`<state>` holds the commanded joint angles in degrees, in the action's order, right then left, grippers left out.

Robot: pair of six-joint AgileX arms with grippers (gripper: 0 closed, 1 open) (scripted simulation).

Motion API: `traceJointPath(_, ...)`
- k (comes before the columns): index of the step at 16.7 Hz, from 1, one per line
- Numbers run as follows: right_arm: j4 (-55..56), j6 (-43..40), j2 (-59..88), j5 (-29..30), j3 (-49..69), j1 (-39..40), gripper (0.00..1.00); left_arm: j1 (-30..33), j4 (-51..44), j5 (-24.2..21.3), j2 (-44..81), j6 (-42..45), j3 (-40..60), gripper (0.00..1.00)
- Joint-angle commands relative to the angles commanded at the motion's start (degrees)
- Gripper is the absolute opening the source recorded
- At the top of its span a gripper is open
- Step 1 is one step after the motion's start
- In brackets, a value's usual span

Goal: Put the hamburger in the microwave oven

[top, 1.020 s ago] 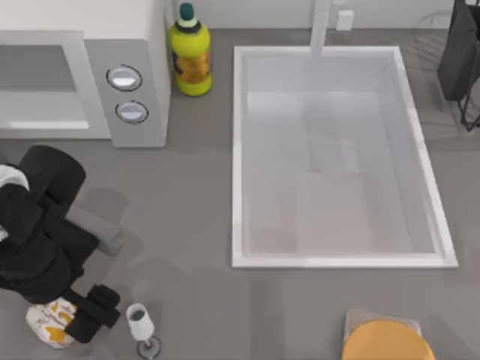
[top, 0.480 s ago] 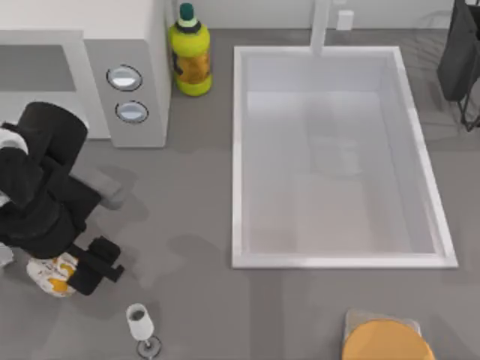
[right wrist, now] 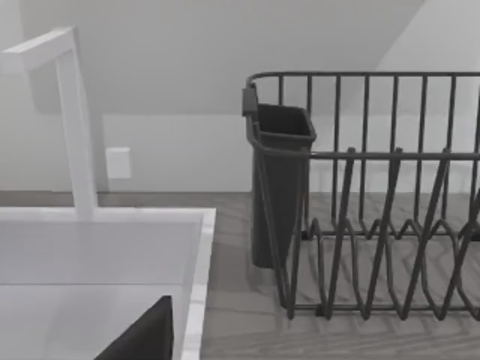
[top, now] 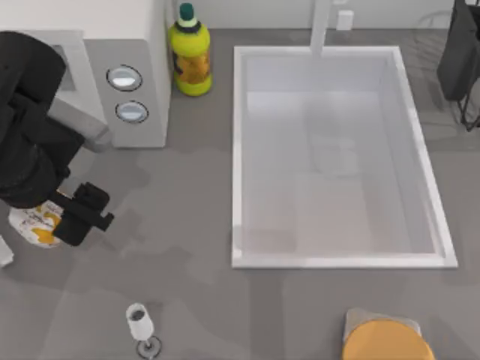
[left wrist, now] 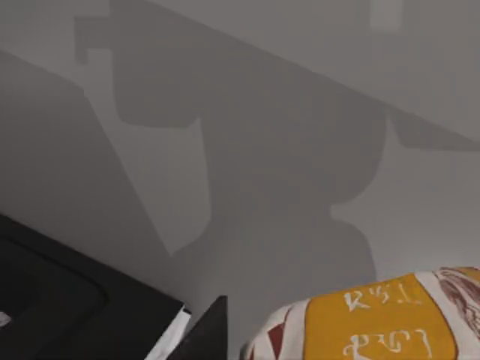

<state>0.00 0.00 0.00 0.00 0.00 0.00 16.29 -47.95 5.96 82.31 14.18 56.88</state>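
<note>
The hamburger (top: 34, 225) sits at the far left of the table in the top view, in front of the microwave (top: 82, 82) and a little short of its front, pinched by your left gripper (top: 56, 225), whose dark fingers (top: 86, 214) press against the wrapper's side. A second ago the same lump was down near the front edge of the table, just beside the wine glass (top: 139, 324); half a second ago it was midway up; now it is well apart from the glass, which stands where it stood. So the grasp has held through the carry, and you are moving the burger steadily towards the oven. In the left wrist view the orange and white wrapper (left wrist: 375, 319) hangs above bare grey table, with a shadow spread beneath it, which suggests it is lifted clear rather than dragged. What remains, by my judgement, is the last stretch: raise it to the level of the cavity, reach in, and let go. Watch the oven's front frame and the dial panel (top: 127, 94), since your arm already overlaps that corner from above. Your right arm is out of the top view, facing the far right corner, towards the sink (right wrist: 105, 247) and dish rack (right wrist: 375, 225); whether its fingers are spread or closed, I cannot tell.
</note>
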Motion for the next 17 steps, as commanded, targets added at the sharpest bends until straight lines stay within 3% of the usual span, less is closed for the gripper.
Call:
traceJointPath(7, 0.0, 0.0, 0.0, 0.0, 0.0, 0.0, 1.00, 0.4, -14.5, -6.5, -2.7, 1.1, -1.8, 0.00)
traceJointPath(13, 0.0, 0.0, 0.0, 0.0, 0.0, 0.0, 1.00, 0.3, -14.7, -6.6, -2.6, 1.3, -1.8, 0.00)
traceJointPath(17, 0.0, 0.0, 0.0, 0.0, 0.0, 0.0, 1.00, -2.6, -9.4, -6.9, 0.3, 0.2, -2.1, 0.00)
